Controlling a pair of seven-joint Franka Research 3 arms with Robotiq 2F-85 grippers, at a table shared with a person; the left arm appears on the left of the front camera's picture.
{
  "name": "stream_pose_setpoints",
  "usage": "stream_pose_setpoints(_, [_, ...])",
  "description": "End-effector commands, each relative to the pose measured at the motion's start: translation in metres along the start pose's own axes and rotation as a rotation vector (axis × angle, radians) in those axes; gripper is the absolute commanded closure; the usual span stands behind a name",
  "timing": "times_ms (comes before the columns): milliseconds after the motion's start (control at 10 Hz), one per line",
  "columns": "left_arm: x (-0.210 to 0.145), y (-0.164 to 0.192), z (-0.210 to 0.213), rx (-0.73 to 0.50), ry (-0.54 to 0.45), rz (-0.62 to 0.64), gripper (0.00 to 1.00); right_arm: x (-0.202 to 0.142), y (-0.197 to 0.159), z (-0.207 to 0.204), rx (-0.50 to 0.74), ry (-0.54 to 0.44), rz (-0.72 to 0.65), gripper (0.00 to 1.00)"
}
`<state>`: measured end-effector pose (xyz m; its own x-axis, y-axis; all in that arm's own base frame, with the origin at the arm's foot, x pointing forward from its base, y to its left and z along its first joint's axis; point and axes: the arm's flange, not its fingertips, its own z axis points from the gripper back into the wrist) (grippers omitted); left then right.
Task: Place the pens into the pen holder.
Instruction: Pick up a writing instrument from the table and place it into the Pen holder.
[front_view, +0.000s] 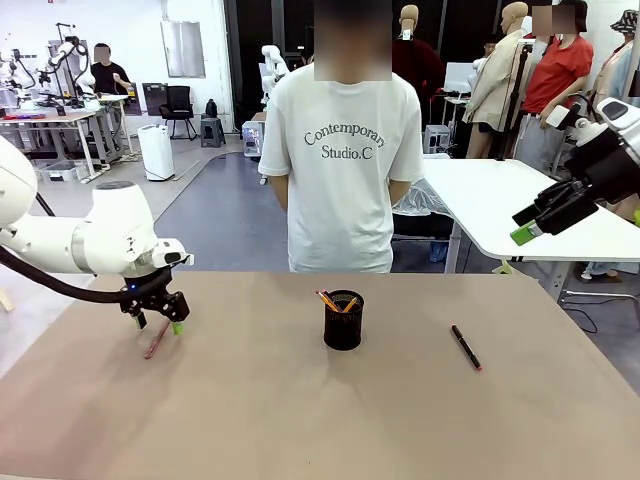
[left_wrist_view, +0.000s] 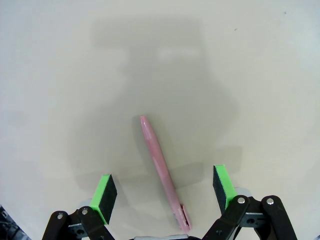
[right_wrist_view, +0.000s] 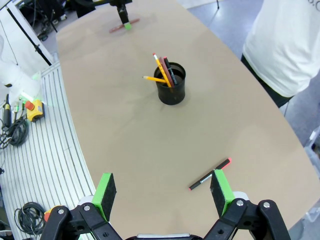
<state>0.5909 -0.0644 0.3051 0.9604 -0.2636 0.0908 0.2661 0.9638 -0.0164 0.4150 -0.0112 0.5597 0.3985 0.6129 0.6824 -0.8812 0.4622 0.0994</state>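
Note:
A pinkish-red pen (front_view: 156, 341) lies flat on the tan table at the left. My left gripper (front_view: 158, 324) hangs just above it, open; in the left wrist view the pinkish-red pen (left_wrist_view: 161, 172) lies on the table between and below the green pads (left_wrist_view: 105, 193) of my left gripper (left_wrist_view: 165, 192), untouched. The black mesh pen holder (front_view: 343, 322) stands mid-table with yellow pencils (right_wrist_view: 161, 65) and a dark pen in it. A black pen with a red tip (front_view: 466, 347) lies at the right. My right gripper (front_view: 528, 225) is raised high at the right, open and empty (right_wrist_view: 162, 192).
A person in a white T-shirt (front_view: 345, 150) stands at the far edge behind the pen holder, hands not over the table. A white table (front_view: 500, 200) stands behind at the right. The table's curved edge (right_wrist_view: 82, 165) borders a ribbed metal platform with cables.

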Motion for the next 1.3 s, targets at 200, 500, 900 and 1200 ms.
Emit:
stream_pose_setpoints(200, [0.013, 0.002, -0.001, 0.021, 0.013, 0.027, 0.00, 0.002, 0.000, 0.001, 0.003, -0.014, -0.006, 0.00])
stream_pose_setpoints(500, [0.017, 0.002, -0.002, 0.052, 0.006, 0.047, 0.37, 0.002, 0.000, 0.001, 0.003, -0.014, -0.006, 0.00])
stream_pose_setpoints(900, [0.016, -0.007, 0.005, 0.086, 0.018, 0.051, 1.00, 0.002, 0.000, 0.001, 0.003, -0.014, -0.006, 0.00])
stream_pose_setpoints(1200, [0.017, -0.009, 0.006, 0.081, 0.019, 0.054, 1.00, 0.002, 0.000, 0.001, 0.003, -0.014, -0.006, 0.00])
